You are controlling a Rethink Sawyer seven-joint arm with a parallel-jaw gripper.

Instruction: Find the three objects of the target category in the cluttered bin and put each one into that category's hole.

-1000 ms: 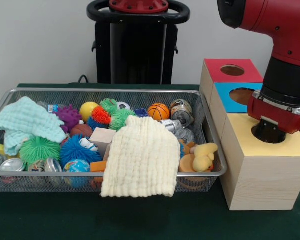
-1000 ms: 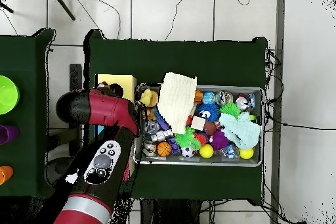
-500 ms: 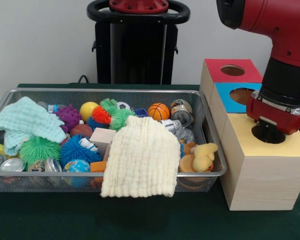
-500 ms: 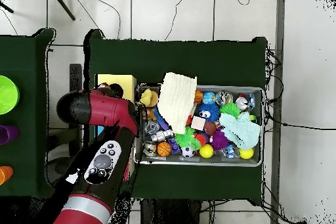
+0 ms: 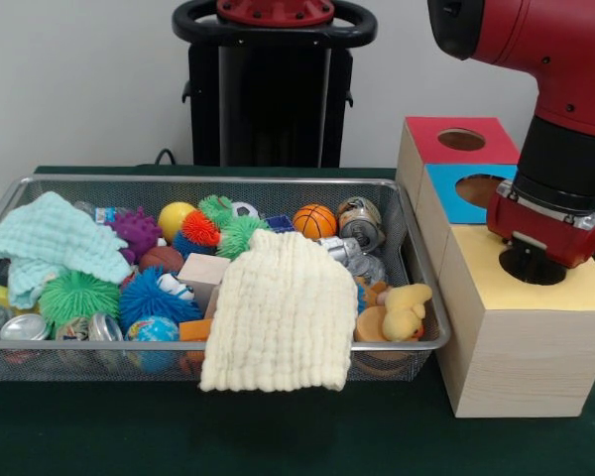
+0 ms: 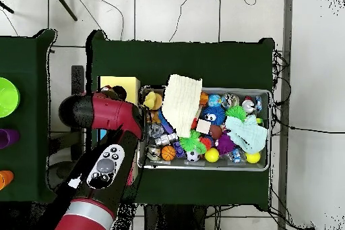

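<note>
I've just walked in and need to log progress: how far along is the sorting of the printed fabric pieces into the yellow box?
Done: cannot tell; none of the ruffled printed pieces shows anywhere. In hand: the tool is over the yellow-topped box, covering its hole; whether it holds anything is hidden. Left: the wire mesh basket is still full of balls, cans and a rubber duck, and any remaining pieces may lie under the cream waffle cloth or the mint-green cloth.

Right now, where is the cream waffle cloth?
In the front view the cream waffle cloth lies in the wire basket, draped over its near rim, left of the yellow duck and right of a blue spiky ball.
</note>
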